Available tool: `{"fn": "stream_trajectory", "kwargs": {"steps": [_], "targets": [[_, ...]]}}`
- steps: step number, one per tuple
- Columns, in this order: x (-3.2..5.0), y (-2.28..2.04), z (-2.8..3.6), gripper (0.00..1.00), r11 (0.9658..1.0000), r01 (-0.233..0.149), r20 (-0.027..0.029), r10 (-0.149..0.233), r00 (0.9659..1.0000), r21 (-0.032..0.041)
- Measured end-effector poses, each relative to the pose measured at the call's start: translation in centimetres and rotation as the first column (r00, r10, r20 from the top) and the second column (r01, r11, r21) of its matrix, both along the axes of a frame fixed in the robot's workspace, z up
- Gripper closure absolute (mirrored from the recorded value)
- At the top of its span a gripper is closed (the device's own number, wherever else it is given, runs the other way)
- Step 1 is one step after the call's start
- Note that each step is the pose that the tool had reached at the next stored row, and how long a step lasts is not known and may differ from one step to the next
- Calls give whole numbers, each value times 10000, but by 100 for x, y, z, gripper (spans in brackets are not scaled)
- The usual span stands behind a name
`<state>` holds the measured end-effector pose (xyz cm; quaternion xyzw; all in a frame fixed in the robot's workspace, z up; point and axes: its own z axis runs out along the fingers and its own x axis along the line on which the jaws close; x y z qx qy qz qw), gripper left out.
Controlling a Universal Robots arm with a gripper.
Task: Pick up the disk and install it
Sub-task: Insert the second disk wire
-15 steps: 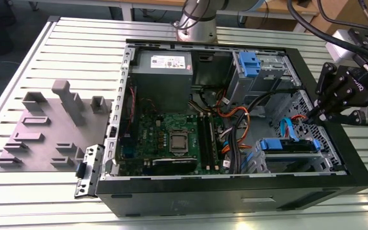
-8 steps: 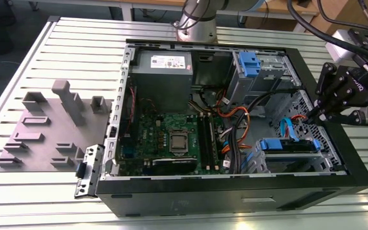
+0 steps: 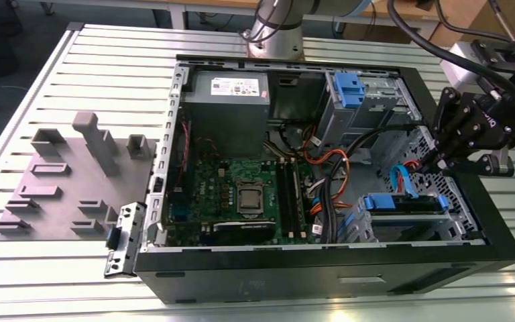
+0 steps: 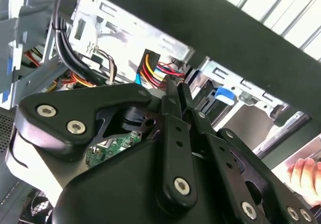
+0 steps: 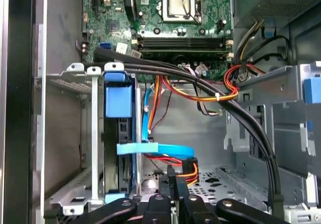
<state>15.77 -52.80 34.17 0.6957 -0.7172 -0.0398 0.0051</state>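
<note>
The disk (image 3: 404, 202) lies in the cage (image 3: 351, 227) at about five o'clock in the case (image 3: 329, 275) in the exterior view, its blue carrier facing the open side. In the first wrist view the disk (image 5: 119, 103) stands on edge between the cage's (image 5: 93, 133) rails, the carrier's end tab outward, presumably so that it can be gripped and slid along them. Whether it is pushed fully home I cannot tell.

The gripper (image 3: 442, 166) hangs over the case's three o'clock edge, just above and beside the disk, not touching it. In both wrist views its fingers (image 5: 173, 181) lie together, apparently with a cable pinched between them; the gripper (image 4: 175, 89) points down into the bay. The closed, narrow stance likely suits the tight space between cage and cables (image 5: 200, 91), which drape across the bay from the board (image 3: 239, 194) at seven o'clock.

A person's hand (image 4: 305, 173) shows beyond the case wall in the second wrist view.
</note>
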Motion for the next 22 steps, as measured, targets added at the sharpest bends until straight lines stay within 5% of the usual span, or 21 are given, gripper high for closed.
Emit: {"fn": "stream_trajectory", "kwargs": {"steps": [6,22], "targets": [[-11,-52,0,84,10000,0,11,0,10000,-2],[-34,-348,0,84,10000,-2,28,2,10000,-3]]}}
